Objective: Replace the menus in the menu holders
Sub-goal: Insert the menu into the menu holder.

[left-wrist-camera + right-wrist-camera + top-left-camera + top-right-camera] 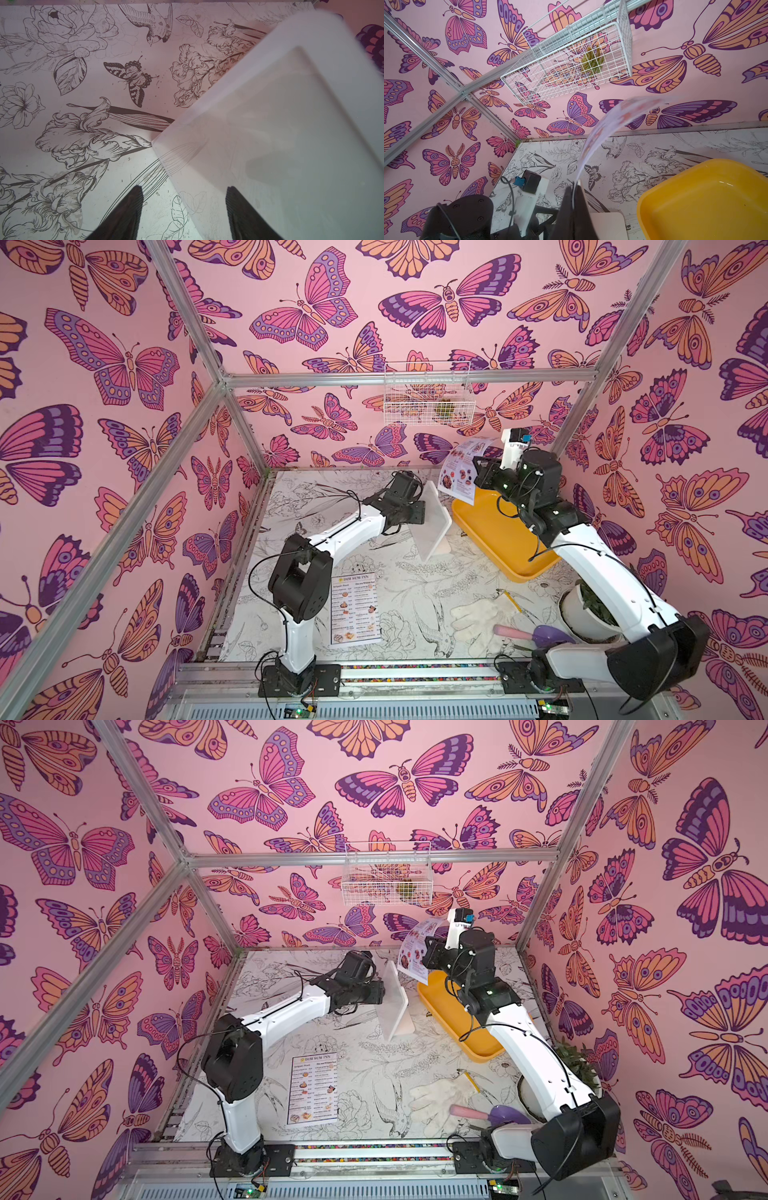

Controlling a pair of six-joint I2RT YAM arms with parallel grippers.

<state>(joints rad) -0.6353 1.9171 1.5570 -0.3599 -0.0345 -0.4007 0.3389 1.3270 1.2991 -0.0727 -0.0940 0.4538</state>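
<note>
The menu holder (434, 522) (395, 1002), a white panel with rounded corners, stands upright mid-table. My left gripper (420, 512) (184, 188) is open, and the holder's edge (280, 135) runs between its spread fingers. My right gripper (478, 468) (574, 184) is shut on one edge of the curled photo menu (459, 472) (413, 952) (602, 128). It holds that sheet in the air over the far end of the yellow tray (498, 539). The white "DIM SUM INN" menu (355, 608) (312, 1088) lies flat near the left arm's base.
A white wire basket (428, 396) hangs on the back wall above the right gripper. Near the right arm's base are a potted plant (586, 614), a pale glove (478, 618), a purple scoop (544, 635) with a pink handle and a yellow pencil (513, 601).
</note>
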